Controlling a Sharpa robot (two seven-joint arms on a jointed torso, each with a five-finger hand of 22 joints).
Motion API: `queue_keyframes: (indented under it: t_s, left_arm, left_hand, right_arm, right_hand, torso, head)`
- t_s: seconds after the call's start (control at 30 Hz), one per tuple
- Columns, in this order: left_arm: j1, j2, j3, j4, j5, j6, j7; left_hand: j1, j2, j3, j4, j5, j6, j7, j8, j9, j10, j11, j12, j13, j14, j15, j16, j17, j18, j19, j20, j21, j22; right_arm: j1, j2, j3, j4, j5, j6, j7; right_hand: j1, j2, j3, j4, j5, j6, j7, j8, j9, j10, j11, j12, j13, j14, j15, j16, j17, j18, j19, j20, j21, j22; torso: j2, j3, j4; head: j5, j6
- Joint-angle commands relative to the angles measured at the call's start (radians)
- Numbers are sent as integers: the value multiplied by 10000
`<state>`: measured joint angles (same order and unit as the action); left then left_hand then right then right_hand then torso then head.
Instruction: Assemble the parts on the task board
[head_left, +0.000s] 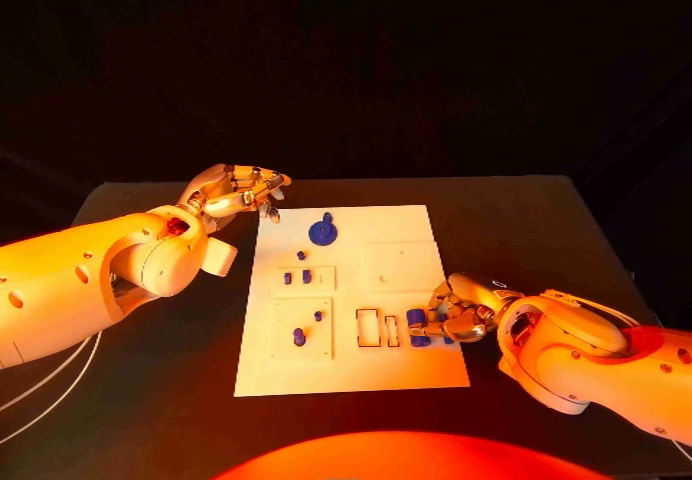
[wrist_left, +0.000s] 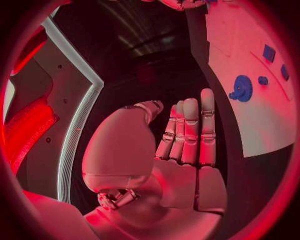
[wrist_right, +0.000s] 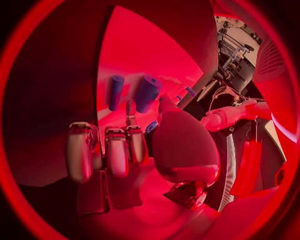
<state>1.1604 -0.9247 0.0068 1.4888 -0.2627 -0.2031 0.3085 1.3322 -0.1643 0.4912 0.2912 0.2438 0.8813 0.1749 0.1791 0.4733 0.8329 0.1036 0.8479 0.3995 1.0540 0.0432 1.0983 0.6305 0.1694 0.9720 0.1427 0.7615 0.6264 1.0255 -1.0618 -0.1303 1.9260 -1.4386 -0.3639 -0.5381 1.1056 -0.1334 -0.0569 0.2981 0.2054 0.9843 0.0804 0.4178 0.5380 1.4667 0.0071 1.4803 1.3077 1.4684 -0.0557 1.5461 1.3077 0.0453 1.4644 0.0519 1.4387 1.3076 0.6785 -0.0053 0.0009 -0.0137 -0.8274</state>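
The white task board (head_left: 397, 370) lies in the middle of the black table. A round blue part (head_left: 323, 233) (wrist_left: 242, 88) sits near its far edge, and several small blue parts (head_left: 299, 336) stand in the raised panels on its left half. My left hand (head_left: 238, 190) (wrist_left: 187, 145) hovers off the board's far left corner, fingers partly curled, thumb apart, holding nothing. My right hand (head_left: 464, 310) (wrist_right: 119, 150) hovers at the board's right edge with its fingertips above two upright blue cylinders (head_left: 418, 328) (wrist_right: 147, 92). Whether it grips anything is hidden.
Two narrow rectangular slots (head_left: 378, 328) lie just left of the cylinders. A blank square panel (head_left: 401, 265) occupies the board's right half. Bare black table (head_left: 548, 230) surrounds the board on all sides.
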Motion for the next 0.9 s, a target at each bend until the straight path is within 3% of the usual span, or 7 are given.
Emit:
queue_keyframes:
  t_s: [0.03, 0.23, 0.57, 0.7, 0.8, 0.9]
  left_arm:
    - [1, -5, 3, 33, 62, 127, 74]
    - [1, -22, 3, 49, 64, 117, 77]
    - [2, -31, 3, 70, 65, 114, 78]
    - [2, -36, 3, 72, 65, 107, 79]
    - [2, -36, 3, 73, 65, 110, 77]
    - [2, -34, 3, 68, 65, 111, 76]
  left_hand:
    - [-82, 21, -68, -11, 26, -60, -13, -23, -3, -53, 13, 52, -13, -65, -20, -61, 11, 137, 79, -9, -56, -14]
    - [-82, 21, -68, -11, 26, -60, -13, -23, -3, -53, 13, 52, -13, -65, -20, -61, 11, 137, 79, -9, -56, -14]
    - [-82, 21, -68, -11, 26, -60, -13, -23, -3, -53, 13, 52, -13, -65, -20, -61, 11, 137, 79, -9, -56, -14]
    - [-82, 21, -68, -11, 26, -60, -13, -23, -3, -53, 13, 52, -13, -65, -20, -61, 11, 137, 79, -9, -56, -14]
    - [-110, 42, -83, -14, 32, -68, -13, -25, -5, -56, 13, 60, -21, -66, -18, -65, 15, 137, 89, -6, -76, -29]
    - [-110, 42, -83, -14, 32, -68, -13, -25, -5, -56, 13, 60, -21, -66, -18, -65, 15, 137, 89, -6, -76, -29]
  right_arm:
    - [-47, 78, 0, -116, -233, 320, -164]
    - [-109, 241, 0, -306, -215, 668, -187]
    - [-188, 438, -5, -496, -232, 1162, -215]
    - [-211, 460, -6, -480, -238, 999, -223]
    - [-218, 460, -5, -444, -154, 631, -218]
    - [-220, 433, 0, -366, 129, 177, -191]
  right_hand:
    - [-165, 47, -180, -5, 38, 28, -39, 60, 31, 232, -47, -58, 1431, 922, -70, 68, 2141, -169, 645, -81, 8, 1925]
    - [-192, 78, -313, -11, 39, 29, -46, 100, 56, 226, -52, -73, 1426, 922, -73, 68, 2140, -162, 634, -84, -24, 1913]
    - [698, 185, -376, -45, 12, -16, -74, 266, 153, 217, -77, -120, 1437, 934, -94, 87, 2204, -160, 627, -102, -42, 1927]
    - [1428, 324, -225, -99, -9, -64, -81, 314, 173, 228, -87, -127, 1463, 939, -105, 94, 2226, -163, 632, -113, -34, 1943]
    - [2067, 628, 297, -97, 13, 2, -132, 351, 154, 267, -131, -101, 1520, 944, -137, 103, 2253, -174, 652, -136, 19, 1981]
    - [2115, 739, 469, -56, 8, 81, -160, 386, 145, 285, -157, -90, 1545, 945, -157, 105, 2258, -185, 670, -153, 69, 2011]
  torso:
    - [7, -9, 8]
    - [-3, -17, -6]
    - [-6, -17, -1]
    - [-5, -14, -6]
    - [-3, -12, -2]
    - [-5, -7, -3]
  head:
    - [19, -39]
    - [33, -68]
    - [25, -82]
    - [24, -65]
    - [41, -45]
    - [43, -40]
